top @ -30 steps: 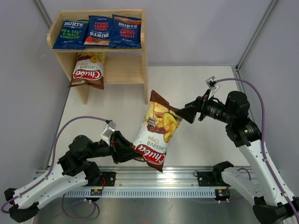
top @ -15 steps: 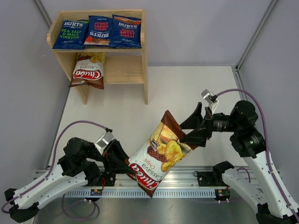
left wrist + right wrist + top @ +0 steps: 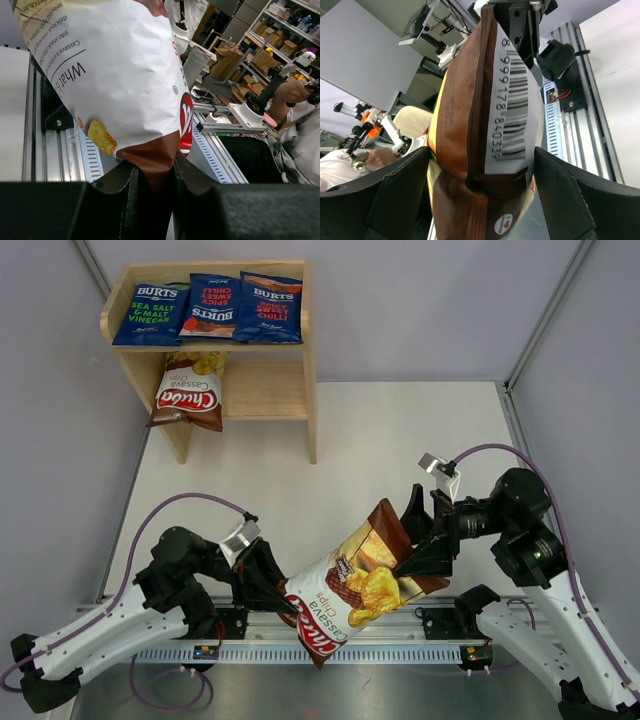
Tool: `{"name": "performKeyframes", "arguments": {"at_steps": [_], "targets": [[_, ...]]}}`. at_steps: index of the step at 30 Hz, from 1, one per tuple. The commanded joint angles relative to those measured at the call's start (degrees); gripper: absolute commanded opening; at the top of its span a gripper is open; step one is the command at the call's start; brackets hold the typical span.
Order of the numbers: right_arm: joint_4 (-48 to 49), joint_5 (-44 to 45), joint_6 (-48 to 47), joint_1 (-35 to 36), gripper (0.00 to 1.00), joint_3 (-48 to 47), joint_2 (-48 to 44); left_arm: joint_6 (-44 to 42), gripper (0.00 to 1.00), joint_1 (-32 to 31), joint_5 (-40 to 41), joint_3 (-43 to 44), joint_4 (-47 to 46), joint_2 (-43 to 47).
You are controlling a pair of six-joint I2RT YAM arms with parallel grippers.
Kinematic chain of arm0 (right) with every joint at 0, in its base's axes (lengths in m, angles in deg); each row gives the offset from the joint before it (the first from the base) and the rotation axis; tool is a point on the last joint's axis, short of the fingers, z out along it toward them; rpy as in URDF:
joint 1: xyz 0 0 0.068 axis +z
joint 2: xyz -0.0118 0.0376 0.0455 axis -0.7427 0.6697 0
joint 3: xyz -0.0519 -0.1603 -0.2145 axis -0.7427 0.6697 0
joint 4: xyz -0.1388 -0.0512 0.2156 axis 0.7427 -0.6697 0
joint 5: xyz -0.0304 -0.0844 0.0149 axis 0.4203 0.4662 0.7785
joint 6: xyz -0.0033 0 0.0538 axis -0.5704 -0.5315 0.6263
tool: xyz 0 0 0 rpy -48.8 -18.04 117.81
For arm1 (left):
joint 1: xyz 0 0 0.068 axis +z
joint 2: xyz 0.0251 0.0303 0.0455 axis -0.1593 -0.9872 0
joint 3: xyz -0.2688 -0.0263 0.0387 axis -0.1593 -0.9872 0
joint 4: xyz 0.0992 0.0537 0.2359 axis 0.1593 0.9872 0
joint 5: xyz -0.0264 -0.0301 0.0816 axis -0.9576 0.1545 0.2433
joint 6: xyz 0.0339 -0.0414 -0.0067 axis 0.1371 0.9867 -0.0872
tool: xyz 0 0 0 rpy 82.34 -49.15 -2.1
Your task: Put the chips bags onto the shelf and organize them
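Note:
A brown-and-white Chuba bag (image 3: 355, 590) hangs tilted over the table's near edge. My left gripper (image 3: 272, 585) is shut on its brown bottom seam (image 3: 152, 160), by the red logo. My right gripper (image 3: 415, 540) stands open, its two fingers wide apart on either side of the bag's top end (image 3: 470, 100), barcode side towards the right finger (image 3: 570, 190). The wooden shelf (image 3: 265, 390) stands at the back left. Three blue Burts bags (image 3: 212, 305) lie side by side on its top tier. A second Chuba bag (image 3: 190, 390) lies at the left of the lower tier, overhanging the front.
The metal rail (image 3: 340, 640) with both arm bases runs along the near edge, right under the held bag. Grey walls close in the white table (image 3: 400, 440) on the left, back and right. The right part of the shelf's lower tier is bare wood.
The held Chuba bag has come towards the near edge, lying flatter. My right gripper followed it and now straddles its top end.

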State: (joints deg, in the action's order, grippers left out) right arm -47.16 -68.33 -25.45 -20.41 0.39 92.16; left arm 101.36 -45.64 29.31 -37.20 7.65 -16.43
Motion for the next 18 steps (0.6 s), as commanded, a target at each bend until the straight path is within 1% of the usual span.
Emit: {"name": "performKeyframes", "arguments": {"at_steps": [1, 2, 4, 5, 7, 8, 10, 11, 12, 13, 14, 15, 16, 18], "targets": [[-1.7, -3.0, 1.4, 0.6, 0.9, -0.7, 0.6, -4.8, 0.01, 0.1, 4.2, 3.9, 2.5, -1.1], [-1.9, -3.3, 1.4, 0.7, 0.92, -0.8, 0.4, -5.6, 0.01, 0.1, 5.2, 5.2, 6.2, -1.6], [-4.7, -1.3, 0.0, 0.7, 0.93, -2.0, 0.1, -6.8, 0.01, 0.1, 7.0, 6.0, 8.3, -2.0], [-9.0, -0.9, -3.5, 0.7, 0.93, -2.6, 0.3, -7.1, 0.01, 0.1, 7.3, 6.6, 9.9, -2.4], [-13.8, 1.0, -7.3, 0.7, 0.9, -4.2, 1.2, -7.8, 0.01, 0.1, 8.0, 7.0, 10.7, -2.5], [-17.3, 1.7, -10.7, 0.7, 0.85, -4.6, 2.2, -7.9, 0.01, 0.1, 8.3, 7.5, 11.4, -2.5], [-17.3, 2.4, -11.0, 0.7, 0.76, -4.2, 2.5, -8.3, 0.01, 0.1, 9.1, 7.6, 11.8, -2.3], [-16.6, 2.7, -11.1, 0.7, 0.62, -3.7, 2.5, -8.5, 0.01, 0.1, 9.6, 8.0, 12.1, -2.2], [-16.2, 3.2, -11.3, 0.7, 0.57, -3.7, 2.5, -8.5, 0.02, 0.1, 10.3, 8.3, 12.1, -1.9], [-15.4, 3.1, -10.8, 0.6, 0.54, -3.5, 2.1, -8.5, 0.03, 0.1, 11.0, 8.6, 12.6, -1.8], [-14.0, 3.1, -10.4, 0.7, 0.48, -3.2, 1.8, -8.6, 0.03, 0.1, 12.0, 8.9, 12.6, -1.7], [-13.1, 2.9, -10.0, 0.7, 0.46, -3.0, 1.6, -8.7, 0.06, 0.1, 13.8, 9.6, 14.0, -1.4], [-12.0, 2.5, -8.8, 0.6, 0.42, -2.9, 1.1, -8.8, 0.08, 0.1, 14.9, 10.1, 15.5, -1.2], [-9.6, 2.5, -7.9, 0.7, 0.36, -2.6, 0.8, -9.0, 0.1, 0.1, 18.1, 11.0, 17.2, -1.2]]}}
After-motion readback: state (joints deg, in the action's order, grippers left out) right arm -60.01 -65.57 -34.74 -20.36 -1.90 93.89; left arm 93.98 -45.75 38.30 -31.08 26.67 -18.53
